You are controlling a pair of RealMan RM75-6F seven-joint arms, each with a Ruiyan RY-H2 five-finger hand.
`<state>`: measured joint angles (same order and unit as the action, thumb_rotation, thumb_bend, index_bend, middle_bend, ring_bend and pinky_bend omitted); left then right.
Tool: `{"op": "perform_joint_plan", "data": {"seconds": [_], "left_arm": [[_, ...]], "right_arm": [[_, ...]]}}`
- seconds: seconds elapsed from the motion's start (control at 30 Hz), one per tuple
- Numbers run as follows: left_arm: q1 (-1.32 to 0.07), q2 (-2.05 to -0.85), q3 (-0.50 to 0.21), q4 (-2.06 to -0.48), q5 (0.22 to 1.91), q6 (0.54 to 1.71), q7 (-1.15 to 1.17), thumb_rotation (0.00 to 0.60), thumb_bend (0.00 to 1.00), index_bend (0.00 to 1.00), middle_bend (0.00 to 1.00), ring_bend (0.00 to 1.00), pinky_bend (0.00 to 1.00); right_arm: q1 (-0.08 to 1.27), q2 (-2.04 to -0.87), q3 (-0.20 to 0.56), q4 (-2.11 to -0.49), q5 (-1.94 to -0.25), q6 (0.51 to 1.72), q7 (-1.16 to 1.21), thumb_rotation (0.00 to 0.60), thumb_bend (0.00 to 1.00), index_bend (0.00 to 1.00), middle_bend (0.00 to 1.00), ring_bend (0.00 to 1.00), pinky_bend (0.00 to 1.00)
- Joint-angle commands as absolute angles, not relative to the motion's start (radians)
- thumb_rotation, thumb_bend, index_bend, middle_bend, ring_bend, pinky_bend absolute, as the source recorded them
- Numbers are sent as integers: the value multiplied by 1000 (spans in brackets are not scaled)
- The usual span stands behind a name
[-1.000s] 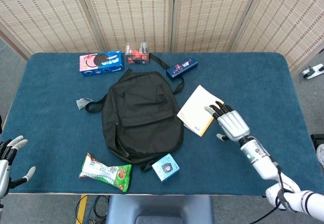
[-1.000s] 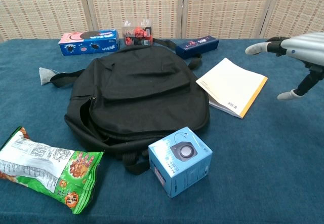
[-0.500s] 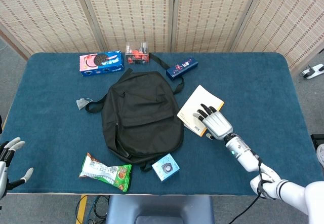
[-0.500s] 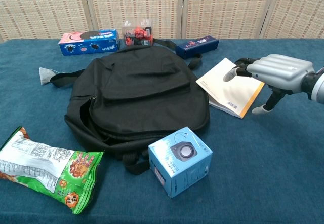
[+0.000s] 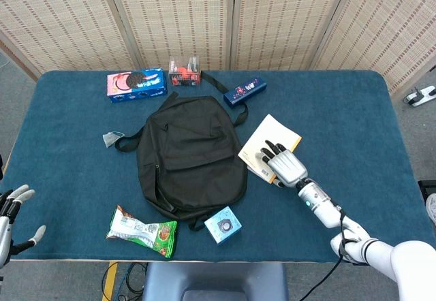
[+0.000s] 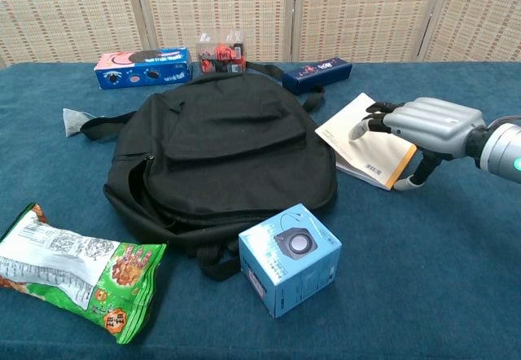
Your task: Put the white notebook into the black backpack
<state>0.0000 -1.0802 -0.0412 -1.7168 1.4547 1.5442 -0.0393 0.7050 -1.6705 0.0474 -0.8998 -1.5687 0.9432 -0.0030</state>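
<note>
With my right hand (image 6: 425, 125) spread over the white notebook (image 5: 268, 147) lying flat just right of the black backpack (image 5: 189, 155), I judge it light, thin, floppy; I'd take its orange-edged near side.

The black backpack (image 6: 220, 152) is matt woven cloth. The white notebook (image 6: 364, 144) shows smooth matt paper. The right hand (image 6: 427, 124) looks like satin grey metal or plastic. The counter (image 6: 456, 262) wears napped blue cloth. The snack bag (image 6: 77, 270) is glossy, crinkled plastic.
</note>
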Motion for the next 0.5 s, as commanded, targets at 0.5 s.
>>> {"op": "perform_joint_plan", "data": {"seconds": [0.5], "left_arm": [[6, -1081, -39, -1709, 1456, 1545, -52, 600, 265, 231, 126, 78, 33]], "right_arm": [[715, -1690, 24, -867, -1568, 945, 9, 600, 137, 190, 178, 0, 167]]}}
